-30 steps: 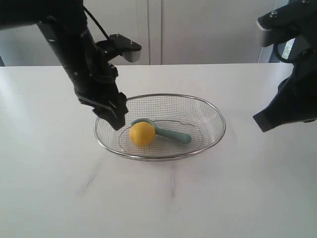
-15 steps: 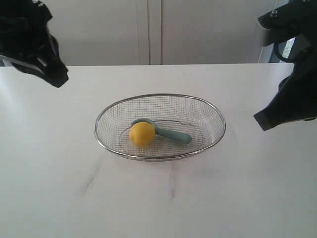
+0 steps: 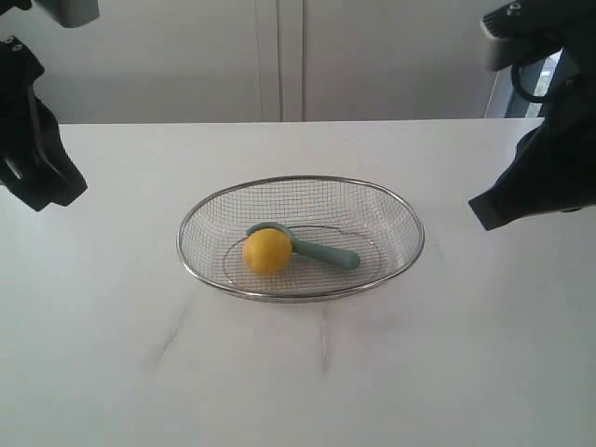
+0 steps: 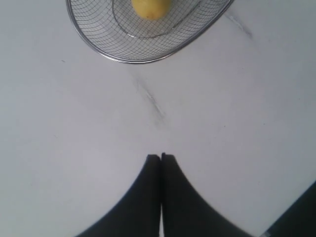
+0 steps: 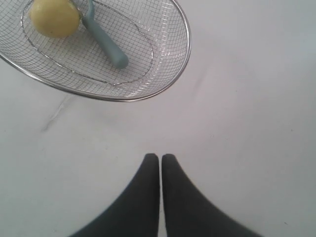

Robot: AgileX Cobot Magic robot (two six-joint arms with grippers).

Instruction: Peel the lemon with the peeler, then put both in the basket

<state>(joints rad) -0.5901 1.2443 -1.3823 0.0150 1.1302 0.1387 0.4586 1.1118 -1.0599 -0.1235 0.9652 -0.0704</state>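
The yellow lemon (image 3: 267, 250) lies inside the silver wire-mesh basket (image 3: 410, 229) at the table's middle. Right behind it rests the teal-handled peeler (image 3: 326, 251), its grey loop head tucked against the lemon. The right wrist view shows the lemon (image 5: 54, 18), the peeler (image 5: 104, 40) and the basket (image 5: 183, 37) ahead of the right gripper (image 5: 160, 157), whose jaws are shut and empty. In the left wrist view the left gripper (image 4: 161, 156) is shut with nothing in it, well back from the basket (image 4: 94, 45) and lemon (image 4: 151, 7). In the exterior view my left gripper (image 3: 42, 196) hangs far left, my right gripper (image 3: 484, 212) far right.
A white tabletop (image 3: 298, 372) with faint grey veins (image 4: 150, 98) surrounds the basket. Pale cabinet doors (image 3: 279, 56) stand behind the table's far edge.
My left arm has pulled away from the basket's left rim, up and out to the far left. The right arm barely shifted. Lemon and peeler stayed put.
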